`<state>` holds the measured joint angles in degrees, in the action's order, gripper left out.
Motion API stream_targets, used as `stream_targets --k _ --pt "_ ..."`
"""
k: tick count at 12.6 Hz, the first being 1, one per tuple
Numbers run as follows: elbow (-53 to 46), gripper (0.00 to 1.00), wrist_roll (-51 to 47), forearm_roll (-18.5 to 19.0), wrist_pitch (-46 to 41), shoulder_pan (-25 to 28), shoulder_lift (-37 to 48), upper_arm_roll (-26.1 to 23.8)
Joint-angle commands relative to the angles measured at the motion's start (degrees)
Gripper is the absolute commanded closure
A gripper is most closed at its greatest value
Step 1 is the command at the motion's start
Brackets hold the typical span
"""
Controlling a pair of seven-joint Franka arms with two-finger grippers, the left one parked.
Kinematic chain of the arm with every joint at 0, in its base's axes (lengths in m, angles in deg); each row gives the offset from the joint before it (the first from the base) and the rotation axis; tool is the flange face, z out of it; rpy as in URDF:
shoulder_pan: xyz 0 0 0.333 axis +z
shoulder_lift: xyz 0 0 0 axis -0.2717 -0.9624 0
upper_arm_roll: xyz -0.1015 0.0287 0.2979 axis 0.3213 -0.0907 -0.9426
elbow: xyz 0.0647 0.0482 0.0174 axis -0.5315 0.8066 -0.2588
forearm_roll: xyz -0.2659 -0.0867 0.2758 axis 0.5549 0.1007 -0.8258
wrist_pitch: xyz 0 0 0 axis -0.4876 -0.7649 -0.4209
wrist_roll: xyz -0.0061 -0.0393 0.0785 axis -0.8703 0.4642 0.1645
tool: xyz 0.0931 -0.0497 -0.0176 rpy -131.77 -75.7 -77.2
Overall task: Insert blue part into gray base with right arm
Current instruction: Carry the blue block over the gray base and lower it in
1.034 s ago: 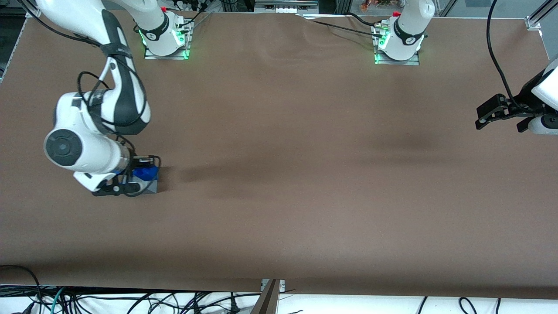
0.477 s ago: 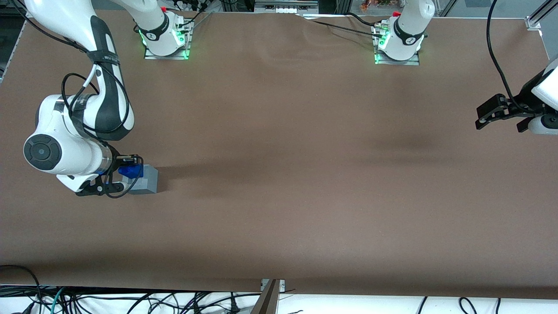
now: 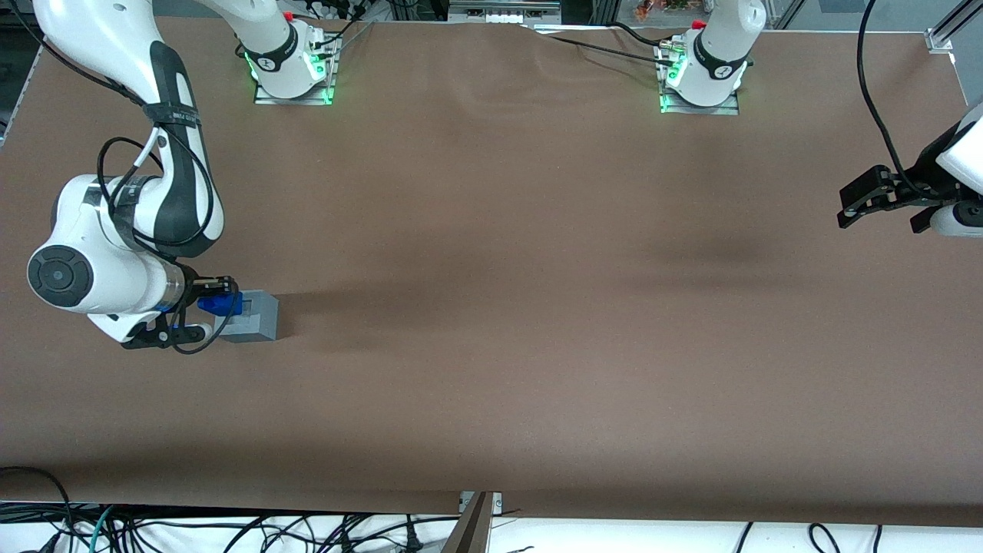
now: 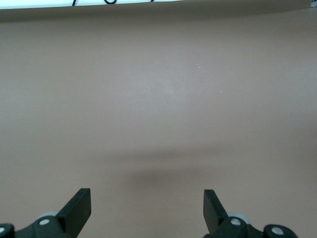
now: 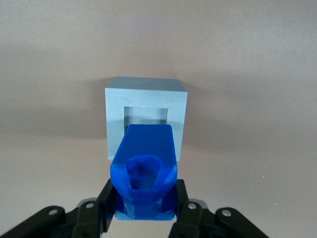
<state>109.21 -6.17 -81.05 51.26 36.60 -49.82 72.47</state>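
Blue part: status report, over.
Gripper shut on blue part, held above gray base. Part not yet in the recess, offset toward the working arm's end. Nothing in the way.

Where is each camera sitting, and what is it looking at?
Front view: high up, facing both robots, looking down on the brown table; shows the right arm, its gripper, the blue part and the gray base.
Right wrist view: on the working arm, looking past the gripper clamped on the blue part, above the gray base.
Left wrist view: on the parked arm, sees only bare table.
Front and right wrist views share the part and base.
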Motion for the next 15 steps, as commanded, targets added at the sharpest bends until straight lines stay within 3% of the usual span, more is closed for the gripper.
stream_targets --k 1,12,15 --pt "0.39 0.98 1.26 -0.77 1.21 -0.09 -0.18 -0.12" --pt "0.39 0.98 1.17 -0.95 1.91 -0.09 -1.41 -0.47" --pt "0.39 0.98 1.17 -2.61 2.26 0.0 -1.41 -0.47"
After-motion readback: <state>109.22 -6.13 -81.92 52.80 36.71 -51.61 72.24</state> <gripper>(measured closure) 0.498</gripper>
